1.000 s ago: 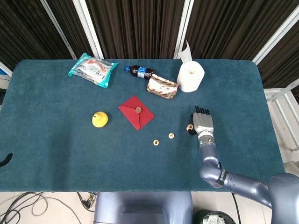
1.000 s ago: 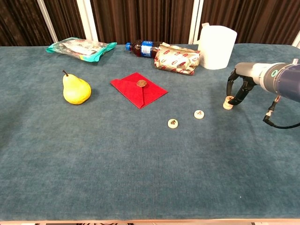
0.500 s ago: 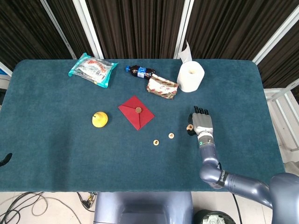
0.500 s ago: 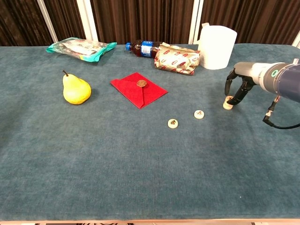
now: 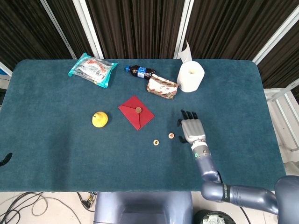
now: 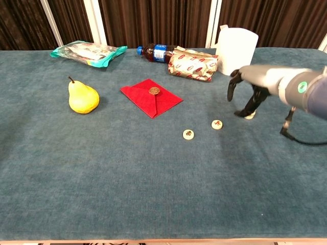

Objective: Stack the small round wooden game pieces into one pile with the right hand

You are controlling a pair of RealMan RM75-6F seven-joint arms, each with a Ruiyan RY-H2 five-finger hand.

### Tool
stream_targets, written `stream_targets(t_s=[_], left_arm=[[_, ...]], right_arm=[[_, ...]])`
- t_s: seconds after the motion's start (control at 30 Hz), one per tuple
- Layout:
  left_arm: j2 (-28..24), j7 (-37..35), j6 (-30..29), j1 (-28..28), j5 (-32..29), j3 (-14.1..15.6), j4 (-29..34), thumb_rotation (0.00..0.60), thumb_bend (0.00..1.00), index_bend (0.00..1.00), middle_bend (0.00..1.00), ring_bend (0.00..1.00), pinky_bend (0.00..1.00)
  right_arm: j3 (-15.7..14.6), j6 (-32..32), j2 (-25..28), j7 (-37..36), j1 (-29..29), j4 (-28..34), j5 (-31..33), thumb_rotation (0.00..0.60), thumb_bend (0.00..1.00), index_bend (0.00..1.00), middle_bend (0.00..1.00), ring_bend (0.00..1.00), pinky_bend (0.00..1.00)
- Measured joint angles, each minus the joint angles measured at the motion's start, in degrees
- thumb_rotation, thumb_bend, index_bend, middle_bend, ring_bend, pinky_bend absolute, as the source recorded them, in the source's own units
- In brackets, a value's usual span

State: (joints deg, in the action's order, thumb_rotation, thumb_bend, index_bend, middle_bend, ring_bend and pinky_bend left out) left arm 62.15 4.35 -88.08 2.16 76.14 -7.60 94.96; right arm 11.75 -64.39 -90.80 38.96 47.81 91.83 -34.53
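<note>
Two small round wooden pieces lie flat on the blue cloth, one (image 5: 156, 142) (image 6: 188, 134) left of the other (image 5: 171, 136) (image 6: 217, 124). A third, taller pale piece (image 6: 249, 116) stands to their right. My right hand (image 5: 191, 127) (image 6: 251, 88) hovers over it with fingers spread and holds nothing. Its dark fingertips (image 6: 240, 112) reach down right beside that piece; I cannot tell whether they touch it. The hand hides this piece in the head view. Of my left hand only a fingertip shows, at the left edge of the head view.
A red envelope (image 5: 136, 112) with a gold seal lies left of the pieces and a yellow pear (image 5: 100, 119) further left. At the back stand a paper roll (image 5: 190, 76), a snack bag (image 5: 162, 87), a cola bottle (image 5: 140, 72) and a green packet (image 5: 92, 70).
My right hand has swung to the left and its fingers have spread apart. The tall piece has stayed where it stood.
</note>
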Motion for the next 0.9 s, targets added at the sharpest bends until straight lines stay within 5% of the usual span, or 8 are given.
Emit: stream_targets(t_s=[0.23, 0.9], left_arm=[[-0.2, -0.3, -0.3, -0.1, 0.1, 0.0, 0.1, 0.6, 0.16, 0.11, 0.0, 0.0, 0.0], [0.1, 0.4, -0.3, -0.1, 0.0, -0.1, 0.2, 0.6, 0.16, 0.11, 0.0, 0.0, 0.0]], right_arm=[[-2.1, -0.9, -3.2, 0.0, -0.7, -1.3, -2.7, 0.6, 0.39, 0.4, 0.0, 0.0, 0.0], [1.3, 1.8, -8.0, 1.2, 1.3, -9.8, 0.9, 0.6, 0.39, 0.4, 0.0, 0.0, 0.0]])
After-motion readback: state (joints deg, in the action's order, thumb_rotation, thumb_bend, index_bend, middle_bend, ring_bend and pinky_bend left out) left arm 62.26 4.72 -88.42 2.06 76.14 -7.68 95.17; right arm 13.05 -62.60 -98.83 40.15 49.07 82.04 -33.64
